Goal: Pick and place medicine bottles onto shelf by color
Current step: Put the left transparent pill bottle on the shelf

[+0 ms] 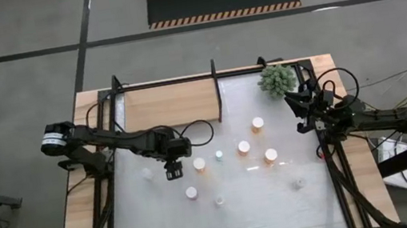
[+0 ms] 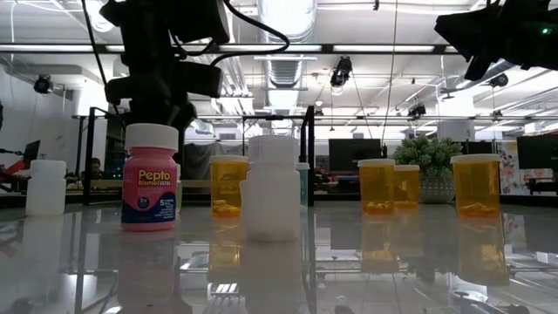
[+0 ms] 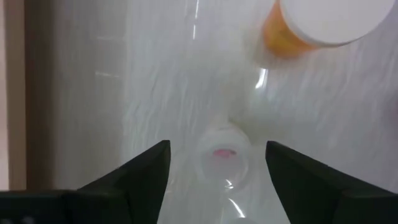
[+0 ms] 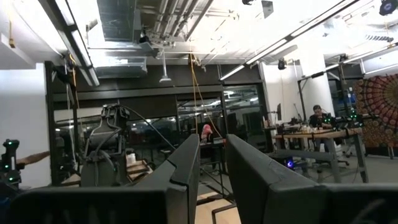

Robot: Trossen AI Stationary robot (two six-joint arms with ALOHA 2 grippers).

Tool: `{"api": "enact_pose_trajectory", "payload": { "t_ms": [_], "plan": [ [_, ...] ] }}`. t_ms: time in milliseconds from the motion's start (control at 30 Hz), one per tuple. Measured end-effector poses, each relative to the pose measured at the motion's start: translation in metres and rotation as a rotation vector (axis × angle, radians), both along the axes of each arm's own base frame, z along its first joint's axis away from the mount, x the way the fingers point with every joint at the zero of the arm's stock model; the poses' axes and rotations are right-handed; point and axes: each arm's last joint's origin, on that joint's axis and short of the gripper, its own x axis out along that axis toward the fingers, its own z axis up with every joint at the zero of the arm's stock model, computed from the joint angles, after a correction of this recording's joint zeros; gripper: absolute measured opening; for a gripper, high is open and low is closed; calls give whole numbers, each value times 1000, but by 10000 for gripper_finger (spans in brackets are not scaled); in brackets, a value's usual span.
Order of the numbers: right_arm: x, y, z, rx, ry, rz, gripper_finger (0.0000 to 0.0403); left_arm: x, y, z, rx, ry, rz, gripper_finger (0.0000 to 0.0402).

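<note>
1. The shelf [image 1: 171,104] holds no bottles; sorting looks unstarted
2. The bottles, including an orange one [image 1: 200,165], are scattered on the table [image 1: 314,203]
3. The left claw [image 1: 173,169] hangs wide open above a clear bottle [image 3: 221,155], gripping nothing
4. The right claw [image 1: 299,112] waits near the plant [image 1: 277,79], slightly parted, empty

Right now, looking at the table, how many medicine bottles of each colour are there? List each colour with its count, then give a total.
Orange bottles: 4
White bottles: 2
Pink Pepto bottle: 1
Teal bottle: 1
Clear bottles: at least 1
Total: at least 9
A faint pale spot nearer the table's front edge counts as a clear bottle.
</note>
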Motion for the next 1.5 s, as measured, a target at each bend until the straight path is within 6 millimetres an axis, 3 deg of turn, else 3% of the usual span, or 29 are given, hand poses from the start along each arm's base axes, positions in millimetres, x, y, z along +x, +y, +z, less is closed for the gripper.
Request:
{"api": "enact_pose_trajectory", "payload": {
  "t_ms": [767, 1000, 1267, 1500],
  "plan": [
    [1, 0, -2, 10, 15, 4, 68, -1, 0, -2, -39, 3, -7, 123],
    [1, 0, -2, 10, 15, 4, 68, -1, 0, 0, -41, 13, -9, 119],
    [1, 0, -2, 9, 15, 4, 68, 3, 9, 46, -3, 73, -47, 119],
    [1, 0, -1, 20, 11, 9, 68, 1, 61, 91, 136, 64, 131, 119]
  ]
}}
